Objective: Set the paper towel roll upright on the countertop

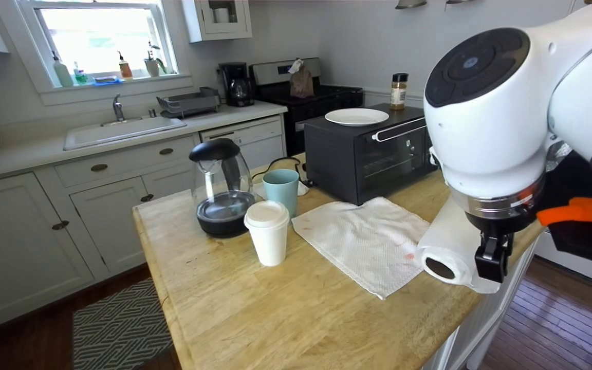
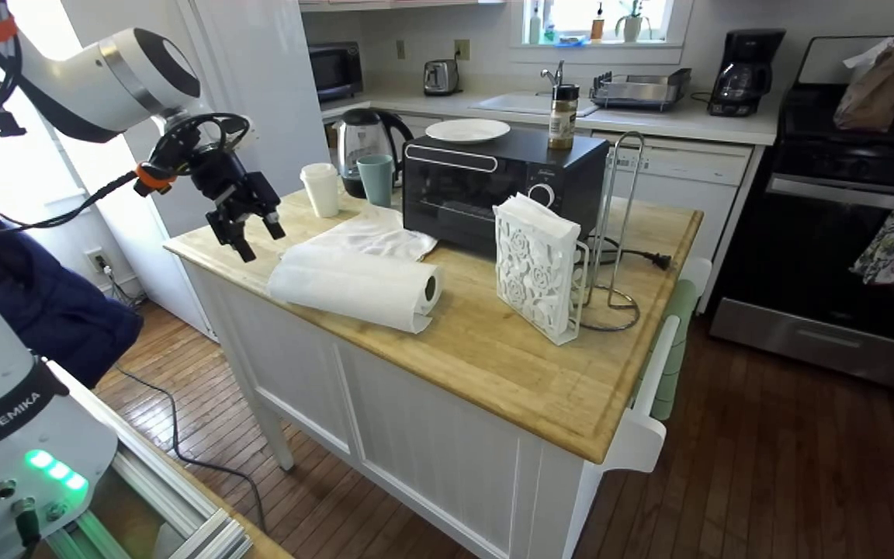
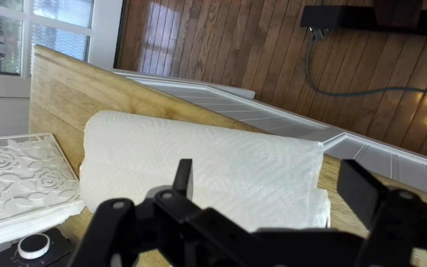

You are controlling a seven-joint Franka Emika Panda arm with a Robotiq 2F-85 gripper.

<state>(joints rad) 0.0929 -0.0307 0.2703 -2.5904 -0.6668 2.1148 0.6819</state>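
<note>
The paper towel roll [image 2: 354,283] lies on its side along the edge of the wooden countertop [image 2: 509,373]. Its dark hollow core shows at an end in both exterior views [image 1: 442,267]. A loose flap of paper hangs at its side. My gripper [image 2: 262,242] is open and empty, above the countertop by the end of the roll that is farther from the napkin holder. In the wrist view the roll [image 3: 206,159] lies below my spread fingers [image 3: 269,174], its end between them in the picture. I see no contact. In an exterior view the gripper [image 1: 491,262] partly hides the roll.
A flat paper sheet [image 1: 363,241] lies beside the roll. A white cup [image 1: 267,236], a teal cup [image 1: 281,187] and a glass kettle [image 1: 224,195] stand beyond. A black toaster oven [image 2: 462,190], a white napkin holder [image 2: 536,272] and a wire stand [image 2: 610,314] are also there.
</note>
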